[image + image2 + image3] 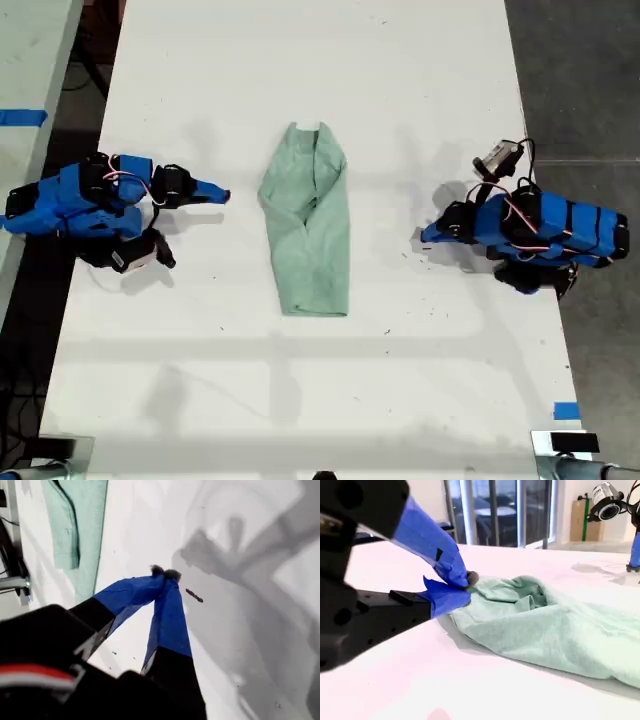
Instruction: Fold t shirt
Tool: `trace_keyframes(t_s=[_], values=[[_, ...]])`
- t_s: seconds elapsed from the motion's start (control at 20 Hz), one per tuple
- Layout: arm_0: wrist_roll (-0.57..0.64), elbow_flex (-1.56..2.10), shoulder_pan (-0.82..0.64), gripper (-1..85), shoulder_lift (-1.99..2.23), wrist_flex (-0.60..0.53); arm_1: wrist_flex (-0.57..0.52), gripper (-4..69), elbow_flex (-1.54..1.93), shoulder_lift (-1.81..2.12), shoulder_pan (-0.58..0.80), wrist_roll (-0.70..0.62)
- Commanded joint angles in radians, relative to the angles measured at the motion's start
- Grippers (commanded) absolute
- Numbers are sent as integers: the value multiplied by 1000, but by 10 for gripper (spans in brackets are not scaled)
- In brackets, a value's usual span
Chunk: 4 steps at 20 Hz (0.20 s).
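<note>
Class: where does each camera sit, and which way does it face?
Exterior view: overhead, looking down on table, t shirt, both arms.
First wrist view: on my first hand, aimed down at the table; shut fingers show.
Second wrist view: on my second hand, looking level across the t shirt.
All three share the t shirt.

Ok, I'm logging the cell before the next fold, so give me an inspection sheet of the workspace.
Surface: white table, a few dark specks.
Job's things: t shirt mid-table, folded lengthwise, wrinkled, held by neither gripper.
Clutter: blue tape at the table edge.
Grippers: my first gripper shut, empty; my second gripper shut, empty, beside the t shirt.
Cables: wires on the arms and on the floor beside the table.
Surroundings: dark floor; windows.
</note>
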Motion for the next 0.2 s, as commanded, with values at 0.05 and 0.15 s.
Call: trace_keyframes(t_s=[0.05,0.15], values=[[-17,8,-18,-1,5,3,6,-19,54,14,3,14],[-17,8,-18,-1,5,3,6,-19,54,14,3,14]])
